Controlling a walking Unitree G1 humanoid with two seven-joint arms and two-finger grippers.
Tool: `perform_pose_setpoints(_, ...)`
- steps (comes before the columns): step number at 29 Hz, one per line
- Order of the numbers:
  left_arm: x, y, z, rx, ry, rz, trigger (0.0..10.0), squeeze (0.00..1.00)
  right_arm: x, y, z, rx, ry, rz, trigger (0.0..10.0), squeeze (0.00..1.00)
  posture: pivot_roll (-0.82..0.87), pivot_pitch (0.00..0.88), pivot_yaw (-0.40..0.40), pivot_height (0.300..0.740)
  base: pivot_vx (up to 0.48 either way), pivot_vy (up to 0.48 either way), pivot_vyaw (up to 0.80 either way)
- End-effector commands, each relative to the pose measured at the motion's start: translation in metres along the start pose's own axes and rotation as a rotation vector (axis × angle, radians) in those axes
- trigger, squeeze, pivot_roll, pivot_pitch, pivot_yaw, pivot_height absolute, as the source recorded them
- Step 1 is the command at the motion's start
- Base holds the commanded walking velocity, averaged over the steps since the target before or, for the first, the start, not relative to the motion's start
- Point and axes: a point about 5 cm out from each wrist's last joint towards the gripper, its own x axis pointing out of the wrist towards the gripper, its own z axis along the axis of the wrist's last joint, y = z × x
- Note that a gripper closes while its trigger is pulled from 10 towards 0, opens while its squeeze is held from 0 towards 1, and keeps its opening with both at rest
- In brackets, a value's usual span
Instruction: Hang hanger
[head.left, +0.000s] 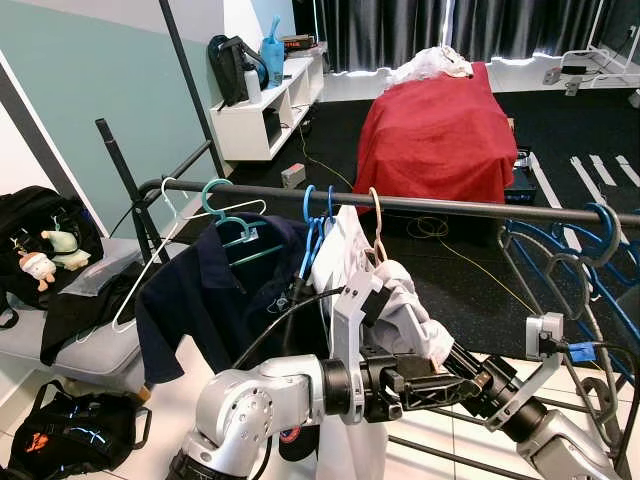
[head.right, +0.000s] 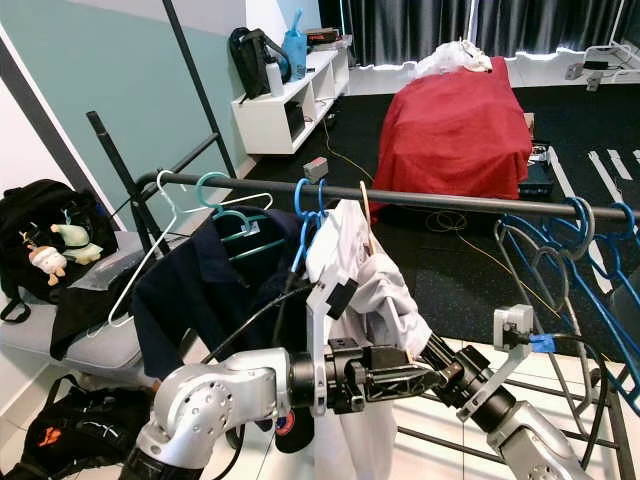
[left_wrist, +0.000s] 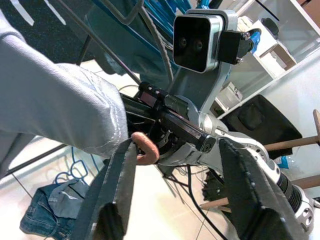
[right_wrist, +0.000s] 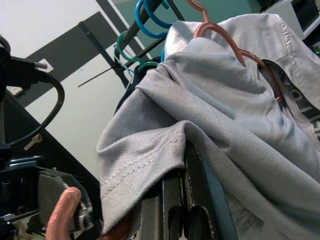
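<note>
Currently noted, at a dark clothes rail (head.left: 480, 207) running across the scene:

- Hooked over the rail near its middle: pink hanger (head.left: 375, 215), carrying a pale grey shirt (head.left: 400, 310). Shirt bunched and pulled forward, off to one side of plumb.
- Just beside that hook, toward the robot's left: a pair of blue hangers (head.left: 312, 215). Next along: teal hanger (head.left: 225, 215) bearing a navy shirt (head.left: 210, 290). Then a bare white wire hanger (head.left: 150, 270), tilted.
- At the rail's far right end: more blue hangers bunched together (head.left: 600, 225).

Left gripper (left_wrist: 175, 150): raised in front of the shirt's lower part, released, both black fingers (left_wrist: 120, 190) spread wide. Seen in the left wrist view: rounded pink end of the hanger poking out of a grey sleeve and touching the inner edge of one finger, not pinched.

Right gripper (head.right: 432, 352): reaching in from the right, tucked under the shirt's draped sleeve. Clenched, with fabric covering the front of it.

Behind the rail, on dark floor: a piece of furniture under a red cover (head.left: 435, 130). Farther left, against the green wall: white shelf unit (head.left: 265, 110). On a grey seat at the near left: black backpack (head.left: 40, 225) with small plush toys (head.left: 45, 255).
</note>
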Motion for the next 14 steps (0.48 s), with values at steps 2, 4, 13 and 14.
perform_pose_setpoints(2,0.0107,-0.0081,0.0,-0.056,-0.065,-0.044,0.0,0.0,0.0019,0.0031,0.002,-0.002,-0.009,0.013,0.0,0.0,-0.14,0.0,0.112,0.71,0.0,0.0,0.0)
perform_pose_setpoints(4,0.011,-0.0084,0.0005,-0.058,-0.071,-0.048,0.0,0.0,0.0022,0.003,0.0025,-0.003,-0.009,0.014,0.0,0.0,-0.14,0.0,0.112,0.71,0.0,0.0,0.0)
perform_pose_setpoints(13,0.0081,-0.0021,-0.0005,-0.015,-0.045,-0.005,0.0,0.0,0.0021,0.0029,0.0059,-0.011,-0.014,0.015,0.0,0.0,-0.14,0.0,0.111,0.71,0.0,0.0,0.0)
perform_pose_setpoints(14,0.0081,-0.0021,-0.0005,-0.015,-0.045,-0.005,0.0,0.0,0.0021,0.0029,0.0059,-0.011,-0.014,0.015,0.0,0.0,-0.14,0.0,0.111,0.71,0.0,0.0,0.0)
